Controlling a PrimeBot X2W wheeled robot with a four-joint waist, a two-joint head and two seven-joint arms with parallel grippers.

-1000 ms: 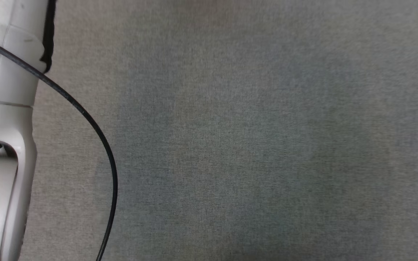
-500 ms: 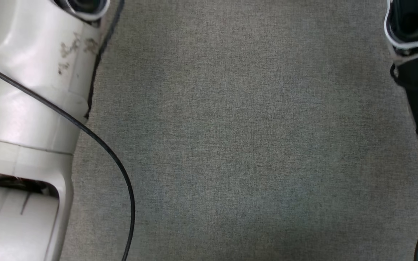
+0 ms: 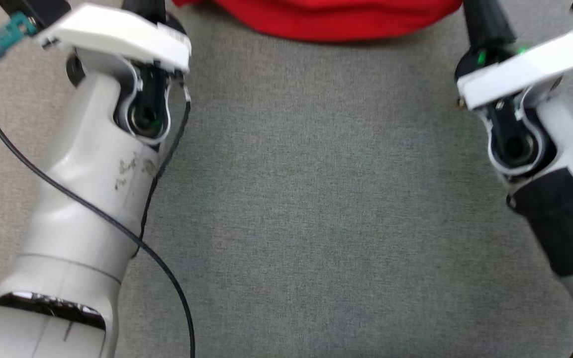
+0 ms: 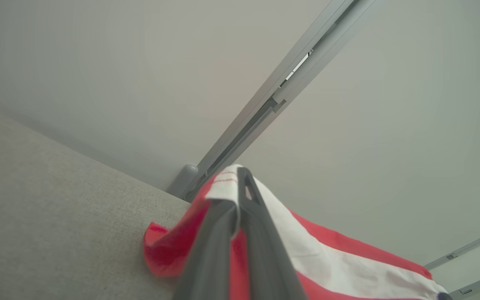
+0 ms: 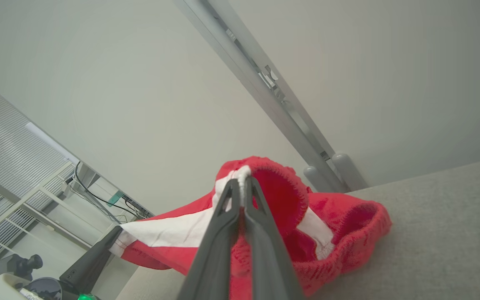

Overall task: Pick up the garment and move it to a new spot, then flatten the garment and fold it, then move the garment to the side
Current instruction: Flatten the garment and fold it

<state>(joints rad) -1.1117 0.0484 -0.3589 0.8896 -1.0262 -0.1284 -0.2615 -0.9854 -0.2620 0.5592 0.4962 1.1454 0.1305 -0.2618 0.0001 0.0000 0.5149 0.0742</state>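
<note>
Nearest the robot, the pale left forearm (image 3: 87, 209) is slanting up from the table's near left corner. The right forearm (image 3: 560, 219), partly sleeved in black, is angling in from the near right corner. A thin black cable (image 3: 72, 196) is looping across the left forearm and trailing toward the near edge. Between the arms, the grey cloth-covered table (image 3: 316, 209) is stretching away toward its far edge.

Further out, both wrists are pointing at that far edge, and a green light (image 3: 480, 57) is glowing on the right one. The left gripper (image 4: 243, 177) is clamping shut on the garment (image 3: 326, 17), with a white strip folding over its fingertips. The right gripper (image 5: 242, 183) is pinching tight on a white-edged hem, and a red knit rim is curling around its tip.

The red garment is sitting toward the table's far edge, spanning the gap between the two grippers. Its pinched edges are being held up off the cloth, while red folds below them are touching the table. A white band (image 5: 169, 229) is stretching across the garment from one gripper to the other.

Beyond the far edge, a pale wall (image 4: 98, 83) is standing close behind. A grey rail (image 4: 261, 112) is running aslant across the wall. Two rounded grey caps (image 5: 340, 171) are sitting at the rail's foot, just behind the table. Slatted panels (image 5: 2, 141) are showing off to one side in the right wrist view.
</note>
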